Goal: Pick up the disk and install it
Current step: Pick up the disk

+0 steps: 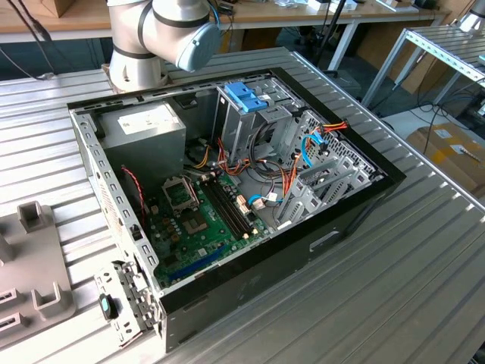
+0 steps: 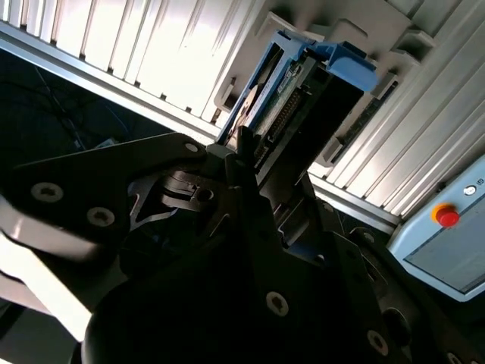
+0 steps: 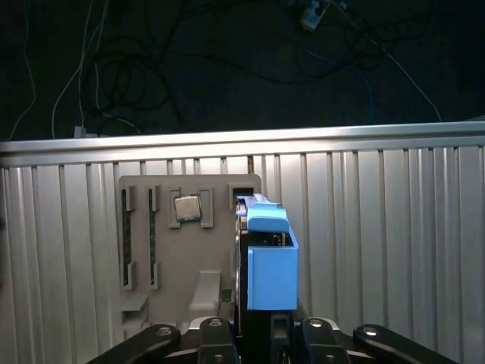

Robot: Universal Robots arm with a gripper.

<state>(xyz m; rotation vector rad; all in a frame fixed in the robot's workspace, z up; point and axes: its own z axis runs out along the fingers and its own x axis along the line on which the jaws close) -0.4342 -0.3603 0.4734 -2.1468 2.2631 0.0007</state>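
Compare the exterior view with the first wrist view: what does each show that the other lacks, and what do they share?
Exterior view: the open computer case with its green motherboard and the arm. First wrist view: the disk in its blue carrier, held edge-on in the gripper, well above the tray with a processor chip. Shared: the ribbed metal table and grey holder tray.

Even light outside, hard contrast at the wrist.
Exterior view sharp, shadows faint. In the second wrist view the tabletop (image 2: 151, 61) glares white, the tool (image 2: 239, 149) a blurred shadow; in the first wrist view the disk (image 3: 271, 269) is crisp, the background black.
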